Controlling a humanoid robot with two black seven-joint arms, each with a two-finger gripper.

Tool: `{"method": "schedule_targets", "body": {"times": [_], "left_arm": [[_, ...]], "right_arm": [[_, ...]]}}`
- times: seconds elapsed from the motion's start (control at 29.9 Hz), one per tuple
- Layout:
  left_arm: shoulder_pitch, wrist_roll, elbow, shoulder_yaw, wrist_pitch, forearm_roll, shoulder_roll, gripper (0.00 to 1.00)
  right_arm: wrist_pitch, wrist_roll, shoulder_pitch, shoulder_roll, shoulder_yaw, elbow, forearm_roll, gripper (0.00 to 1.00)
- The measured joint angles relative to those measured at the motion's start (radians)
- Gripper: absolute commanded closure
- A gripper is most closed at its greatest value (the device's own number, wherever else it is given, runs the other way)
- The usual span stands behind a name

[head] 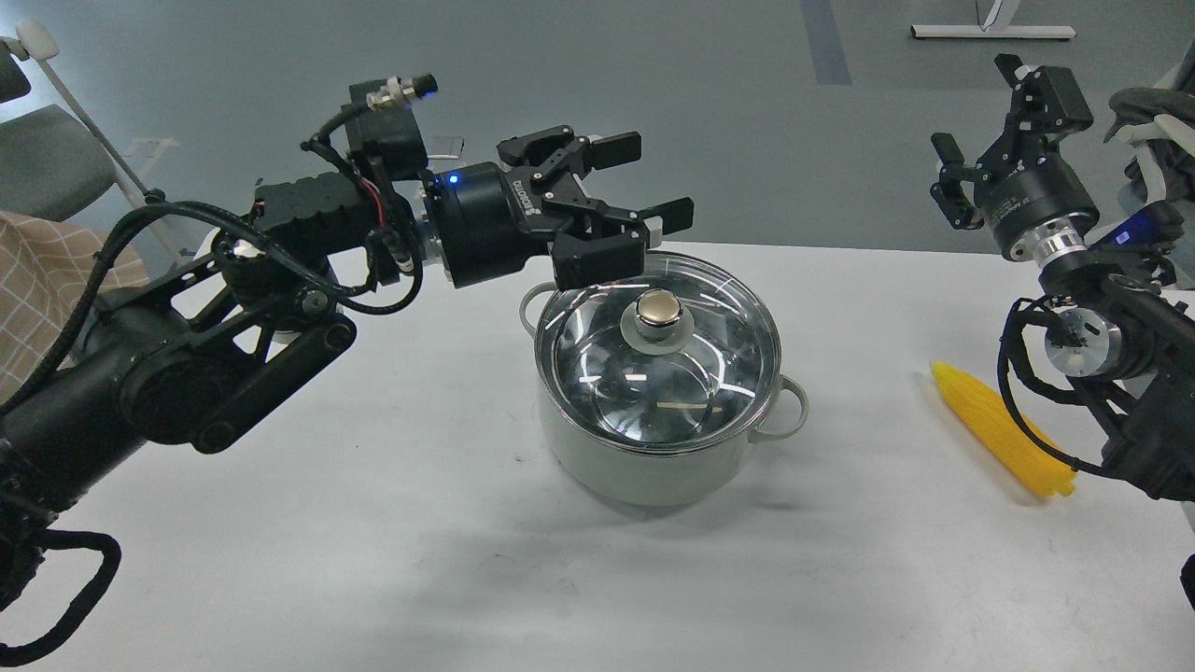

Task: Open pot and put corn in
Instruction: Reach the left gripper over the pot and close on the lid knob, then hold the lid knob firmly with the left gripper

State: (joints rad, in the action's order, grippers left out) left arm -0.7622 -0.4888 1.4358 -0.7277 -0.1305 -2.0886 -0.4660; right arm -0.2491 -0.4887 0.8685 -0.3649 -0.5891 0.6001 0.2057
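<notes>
The pot sits in the middle of the white table with its glass lid on, the gold knob at the centre of the lid. The left gripper hangs above the pot's far rim, its fingers spread wide apart and holding nothing (one finger sits higher and farther back than the other). The corn lies flat on the table well to the right of the pot, its narrow end pointing toward the far side, its thick end partly behind the right arm's cables. The right gripper is raised over the table's far right corner, fingers also apart and empty, well clear of the corn
</notes>
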Motion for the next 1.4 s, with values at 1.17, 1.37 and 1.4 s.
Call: {"method": "schedule_targets", "body": {"times": [1.17,1.37,1.4], "left_arm": [[0.027,0.001,-0.260,0.182,0.100,-0.093,0.105,0.11],[0.034,0.001,-0.262,0.182,0.100,-0.093,0.115,0.11],[0.034,0.001,-0.263,0.182,0.100,-0.093,0.116,0.11]], "right_arm": [[0.011,0.000,-0.037,-0.011,-0.003,0.036,0.000,0.00],[0.011,0.000,-0.037,-0.011,-0.003,0.037,0.000,0.00],[0.011,0.000,-0.037,-0.011,-0.003,0.036,0.000,0.00]]}}
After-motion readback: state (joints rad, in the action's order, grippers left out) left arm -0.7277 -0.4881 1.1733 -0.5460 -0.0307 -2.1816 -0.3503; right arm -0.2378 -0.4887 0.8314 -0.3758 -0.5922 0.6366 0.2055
